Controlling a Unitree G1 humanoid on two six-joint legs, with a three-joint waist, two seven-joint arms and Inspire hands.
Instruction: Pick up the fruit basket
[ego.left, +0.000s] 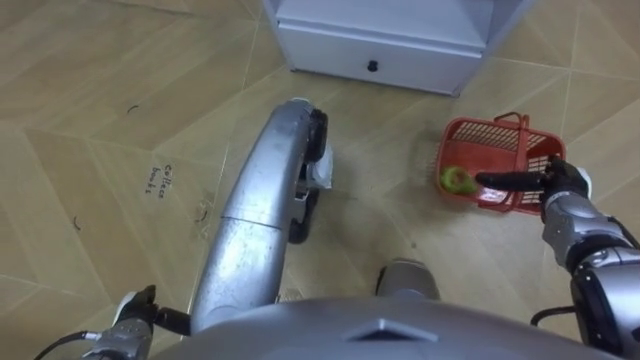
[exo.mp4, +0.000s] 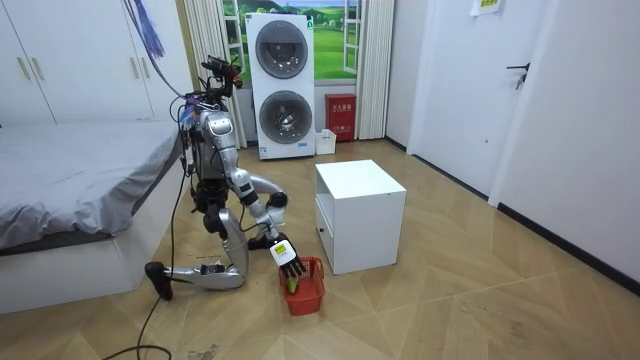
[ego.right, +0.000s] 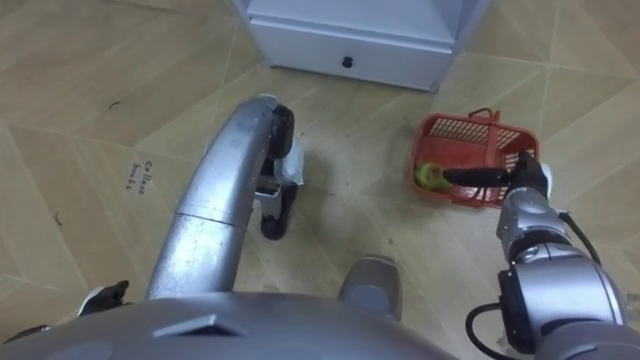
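A red plastic fruit basket (ego.left: 482, 131) (ego.right: 462, 130) (exo.mp4: 306, 298) stands on the wood floor in front of me to the right, its handle upright. A green fruit (ego.left: 457, 180) (ego.right: 430, 176) lies in its left end. My right hand (ego.left: 560, 186) (ego.right: 524, 180) (exo.mp4: 285, 254) hovers at the basket's near rim, open, its dark fingers (ego.left: 500, 180) stretched straight to the left across the rim toward the fruit. My left hand (ego.left: 132, 314) (ego.right: 100, 297) hangs low at the lower left, far from the basket. In the room view I kneel on the floor beside the basket.
A white cabinet (ego.left: 380, 40) (exo.mp4: 360, 205) with a drawer and a dark knob (ego.left: 372, 66) stands just beyond the basket. A bed (exo.mp4: 70, 180) is behind me, and stacked washing machines (exo.mp4: 285, 85) stand at the far wall. Open floor lies to the left.
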